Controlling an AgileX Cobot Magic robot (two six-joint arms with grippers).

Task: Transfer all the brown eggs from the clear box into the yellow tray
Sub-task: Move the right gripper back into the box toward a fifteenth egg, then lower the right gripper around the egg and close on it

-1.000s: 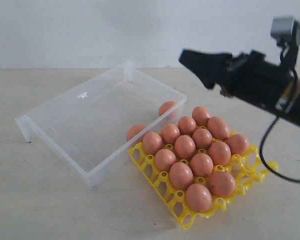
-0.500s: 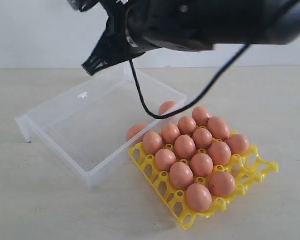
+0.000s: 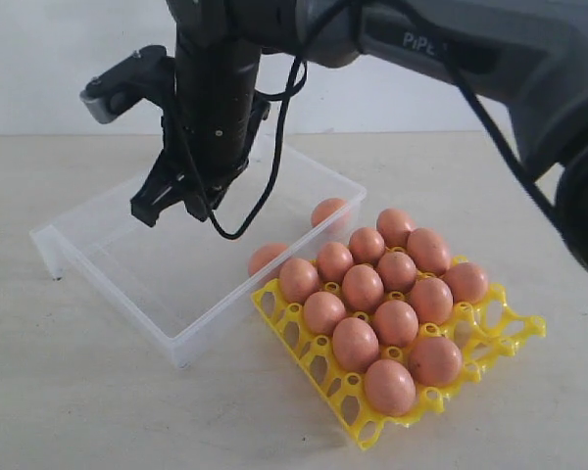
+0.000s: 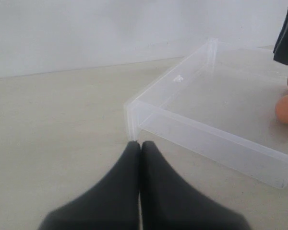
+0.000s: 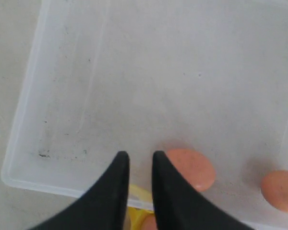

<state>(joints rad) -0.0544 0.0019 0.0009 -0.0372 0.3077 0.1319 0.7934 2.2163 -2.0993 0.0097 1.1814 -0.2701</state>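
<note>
The clear box [image 3: 98, 245] lies at left with two brown eggs [image 3: 326, 211] [image 3: 266, 257] against its wall beside the yellow tray [image 3: 514, 328]. Several brown eggs [image 3: 363, 287] fill the tray's cups. My right gripper [image 3: 169, 211] hangs over the middle of the box, pointing down, jaws slightly open with nothing between them. In the right wrist view that gripper [image 5: 139, 155] is above the box floor, just beside one egg [image 5: 192, 168], with a second egg [image 5: 280, 190] farther off. My left gripper [image 4: 140, 143] is shut and empty, well above the table outside a box corner [image 4: 131, 117].
The right arm [image 3: 451, 39] spans the top of the exterior view, its cable [image 3: 260, 186] dangling over the box. A few cups on the tray's near right edge [image 3: 480, 338] hold nothing. Bare table [image 3: 78, 392] surrounds the box and tray.
The right arm has swung from the right, across above the tray, and come down over the box. Its jaws have narrowed. Eggs, box and tray have not moved.
</note>
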